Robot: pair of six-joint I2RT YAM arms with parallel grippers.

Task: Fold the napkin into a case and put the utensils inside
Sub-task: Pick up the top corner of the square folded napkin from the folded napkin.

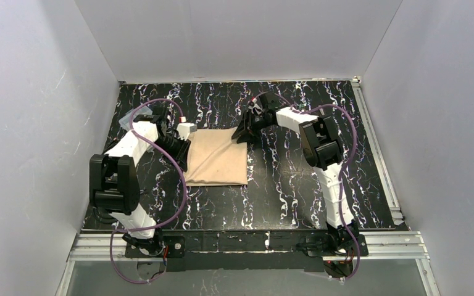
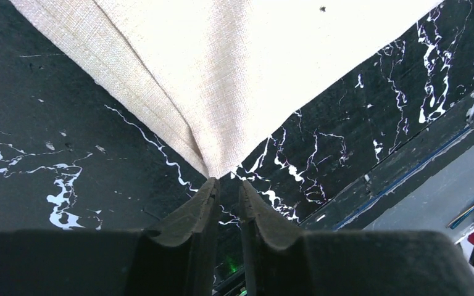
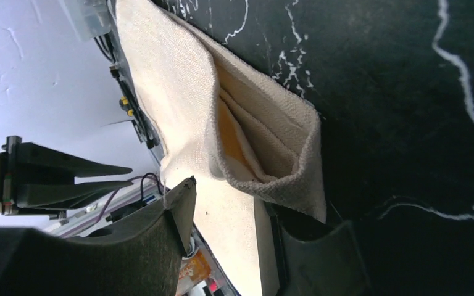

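Note:
The tan napkin point(image 1: 217, 158) lies folded into a layered rectangle on the black marbled table. My left gripper point(image 1: 182, 153) is at its left edge. In the left wrist view the jaws point(image 2: 227, 182) stand a narrow gap apart with nothing between them, and a napkin corner point(image 2: 221, 166) lies just past the tips. My right gripper point(image 1: 242, 134) is at the far right corner. It point(image 3: 231, 197) is open and straddles the lifted layers point(image 3: 271, 179), one finger under the fold. A yellow-orange patch point(image 3: 229, 132) shows inside the fold; I cannot tell what it is. The utensils are hidden.
A clear plastic box point(image 1: 126, 121) sits at the table's far left behind the left arm. White walls close in the left, back and right sides. An aluminium rail point(image 1: 247, 244) runs along the near edge by the arm bases.

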